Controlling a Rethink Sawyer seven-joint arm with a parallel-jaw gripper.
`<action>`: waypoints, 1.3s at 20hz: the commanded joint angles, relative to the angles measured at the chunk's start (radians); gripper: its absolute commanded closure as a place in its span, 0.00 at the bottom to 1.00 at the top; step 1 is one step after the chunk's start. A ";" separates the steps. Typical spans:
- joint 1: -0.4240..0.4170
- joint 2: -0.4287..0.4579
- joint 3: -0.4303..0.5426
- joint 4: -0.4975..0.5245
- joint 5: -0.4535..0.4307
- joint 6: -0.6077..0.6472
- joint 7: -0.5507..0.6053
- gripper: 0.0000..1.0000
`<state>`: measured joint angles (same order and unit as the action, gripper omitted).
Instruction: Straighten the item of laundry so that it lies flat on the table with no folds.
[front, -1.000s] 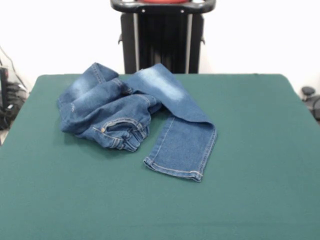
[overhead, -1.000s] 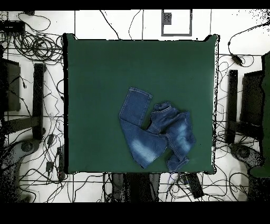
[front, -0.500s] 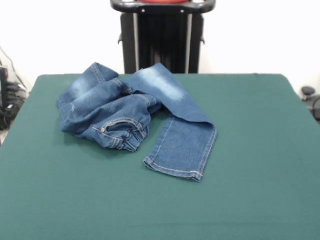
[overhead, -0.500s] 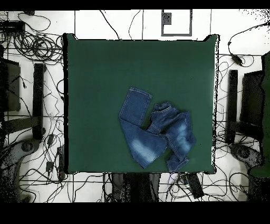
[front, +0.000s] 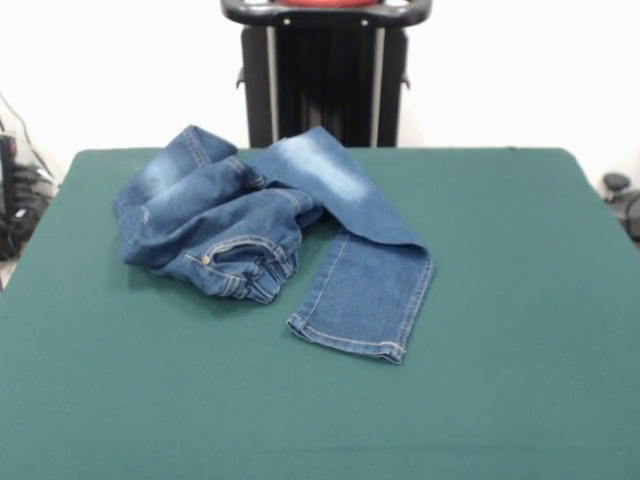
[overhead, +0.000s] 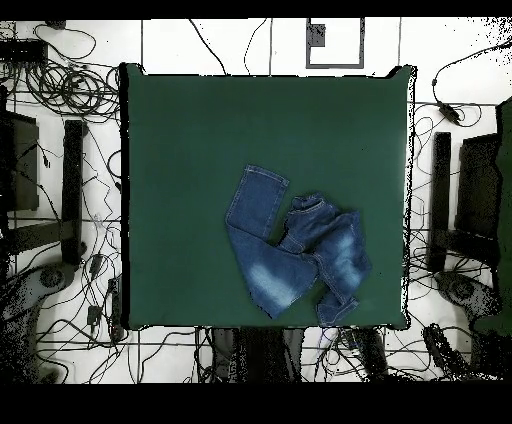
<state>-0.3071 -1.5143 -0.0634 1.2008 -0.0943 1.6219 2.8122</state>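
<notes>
Jeans (front: 275, 232) are the only garment before me: one pair of small blue denim ones, on one dark green tabletop (front: 500, 300). My arm is drawn back; neither view shows my gripper, which is spread wide, so I cannot tell how the denim lies relative to it. In the front view the jeans sit in the upper left of centre, bunched in a rumpled heap at the left, pocket and orange-tan stitching showing, with one leg folded over and running down to a hemmed cuff near the frame's middle. Overhead, the jeans (overhead: 295, 255) lie in the lower right part of the tabletop (overhead: 190, 150), close to its bottom edge. Cables litter the floor (overhead: 70, 90) around it.
</notes>
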 joint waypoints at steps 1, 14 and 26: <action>0.015 0.049 0.009 0.314 -0.035 -0.162 -0.339 0.00; -0.014 0.064 0.017 0.403 -0.063 -0.230 -0.386 0.00; -0.034 0.065 0.023 0.480 -0.057 -0.308 -0.383 0.00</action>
<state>-0.3386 -1.5142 -0.0642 1.4395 -0.1283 1.3675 2.8122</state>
